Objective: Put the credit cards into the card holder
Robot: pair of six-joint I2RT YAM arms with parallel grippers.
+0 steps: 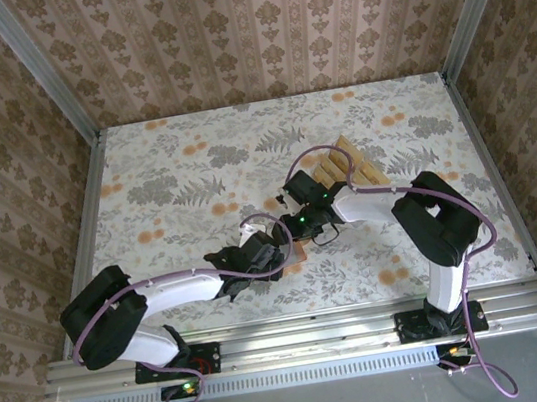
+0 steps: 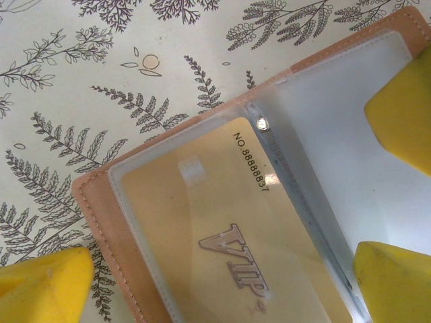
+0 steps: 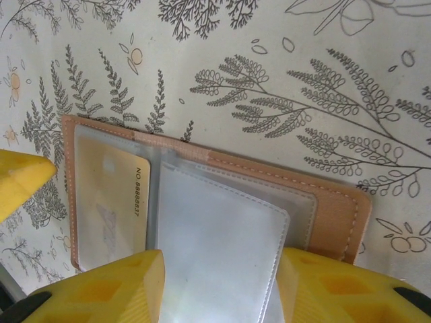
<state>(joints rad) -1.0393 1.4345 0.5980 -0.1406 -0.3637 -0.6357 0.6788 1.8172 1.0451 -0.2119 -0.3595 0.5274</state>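
1. left gripper [image 2: 219, 286]: jaws spread wide, nothing clamped. one yellow fingertip [image 2: 40, 282] sits on the table [image 2: 81, 81], just outside the card holder's leather edge. the other fingertip overlaps the clear plastic on the opposite side.
2. card holder [image 2: 94, 208]: lies open and flat beneath and between the left fingers. pinkish-tan stitched border, clear pockets inside.
3. gold card [image 2: 222, 229]: marked "vip" and "no.88888837". it is seated in the pocket straight between the left jaws.
4. right gripper [image 3: 222, 289]: jaws apart. a loose clear sleeve leaf [image 3: 222, 235] runs up the gap between its two yellow fingers. cannot tell whether the pads pinch it or only flank it.
5. ahead of the right gripper the holder spreads across the cloth. the pocketed card is ahead and to the left of its left finger, and the empty leather flap is ahead of its right finger.
6. overhead: the two grippers meet tip to tip at mid-table. light wooden slats lie beside the right arm's forearm, on its far side, apart from the holder.
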